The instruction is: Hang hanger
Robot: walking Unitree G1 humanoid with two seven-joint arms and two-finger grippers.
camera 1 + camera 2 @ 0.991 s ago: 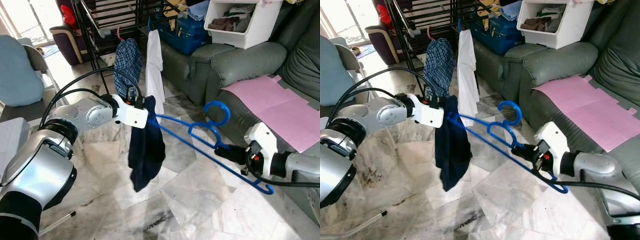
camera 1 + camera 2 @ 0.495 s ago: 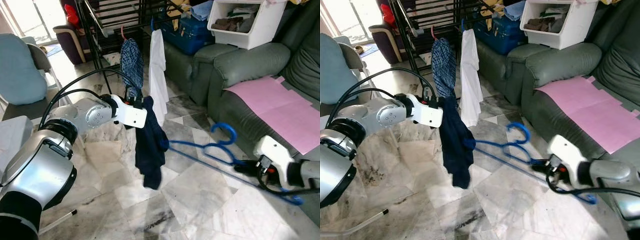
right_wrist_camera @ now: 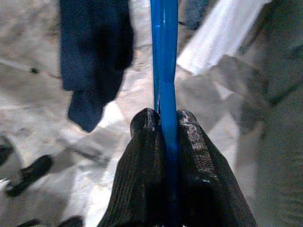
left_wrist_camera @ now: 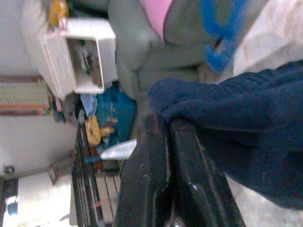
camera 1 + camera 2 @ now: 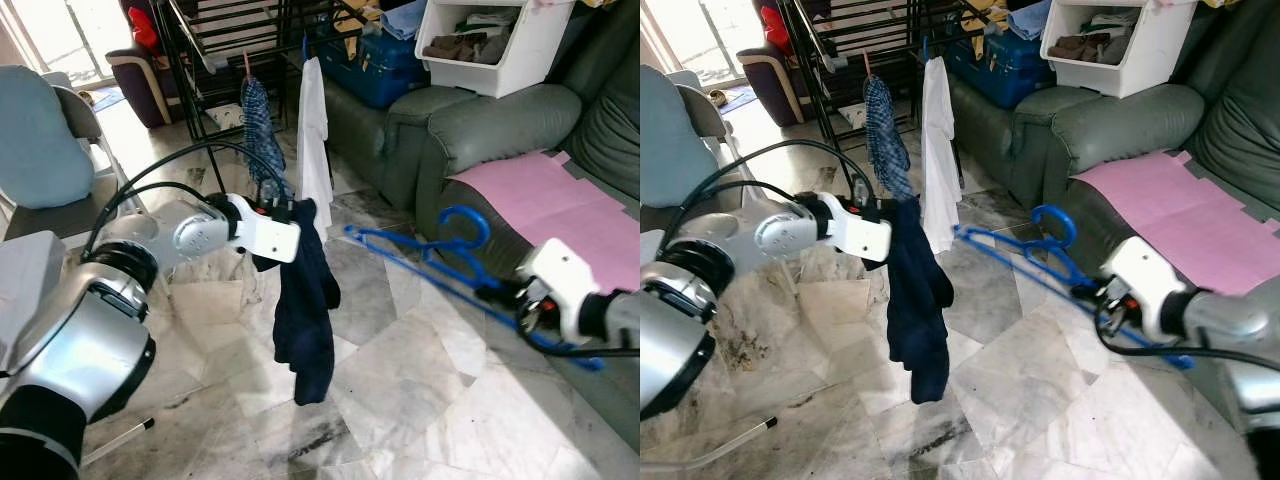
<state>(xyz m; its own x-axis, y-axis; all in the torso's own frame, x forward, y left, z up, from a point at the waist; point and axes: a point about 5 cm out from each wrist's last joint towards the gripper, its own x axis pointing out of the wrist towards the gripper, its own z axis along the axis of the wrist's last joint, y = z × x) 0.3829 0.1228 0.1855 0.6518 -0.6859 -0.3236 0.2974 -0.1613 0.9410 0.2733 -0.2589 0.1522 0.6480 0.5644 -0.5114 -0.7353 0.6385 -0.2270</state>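
The blue hanger [image 5: 430, 262] sits right of centre in the head views, above the marble floor [image 5: 400, 390] and in front of the grey sofa [image 5: 470, 130]. Its hook curls upward near the sofa's front, and its long bar runs from a free tip near the frame's middle down toward the lower right. The right gripper [image 3: 163, 124] has its two black fingers pressed together on the hanger's bar, as the wrist view shows plainly.

Left of the hanger's tip and apart from it hangs a dark navy garment [image 5: 305, 310], drooping toward the floor at the frame's centre. The left gripper [image 4: 163, 124] pinches the garment's top edge, its fingers closed tight with the cloth bunched just beyond the tips.

Behind the garment, in the upper middle of the frame, a black drying rack [image 5: 215, 45] carries a checked shirt [image 5: 262, 135] and a white shirt [image 5: 314, 135]. A pink sheet [image 5: 555, 205] lies on the sofa seat at the right. A white bin [image 5: 490, 45] rests on the sofa at the top right, beside a blue case [image 5: 375, 65].
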